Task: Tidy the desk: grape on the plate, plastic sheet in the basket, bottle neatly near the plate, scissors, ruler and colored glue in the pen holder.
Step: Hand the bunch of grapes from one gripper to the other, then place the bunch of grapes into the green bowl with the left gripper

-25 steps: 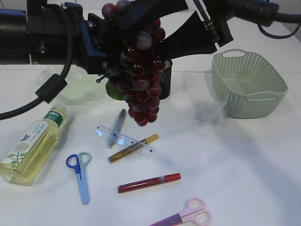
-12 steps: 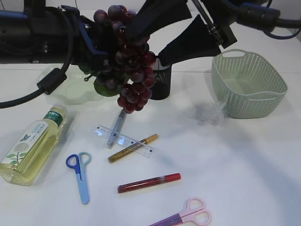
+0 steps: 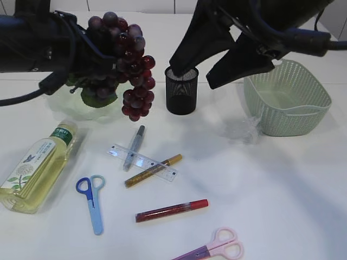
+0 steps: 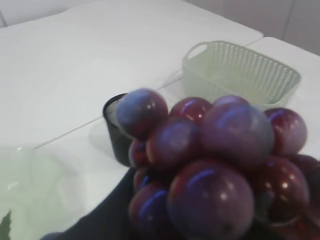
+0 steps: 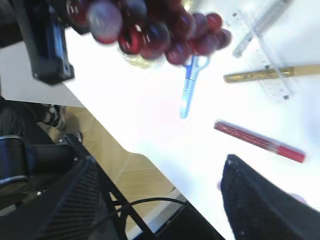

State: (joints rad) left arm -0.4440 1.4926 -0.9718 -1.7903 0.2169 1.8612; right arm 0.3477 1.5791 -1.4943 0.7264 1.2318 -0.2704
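Dark red grape bunch gripped by left gripper, hanging above plate. Right gripper spread wide, empty. At three o'clock, basket empty.

A white table carries a clear green plate upper left, a black mesh pen holder top centre, a pale green woven basket upper right with a crumpled clear plastic sheet beside it, a yellow-liquid bottle lying at left, blue scissors, a clear ruler over silver and gold glue pens, a red glue pen, and pink scissors at the bottom edge.

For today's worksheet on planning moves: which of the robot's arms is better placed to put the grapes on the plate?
Left. Its gripper already holds the grape bunch above the plate; the right gripper stands open and empty near the pen holder.
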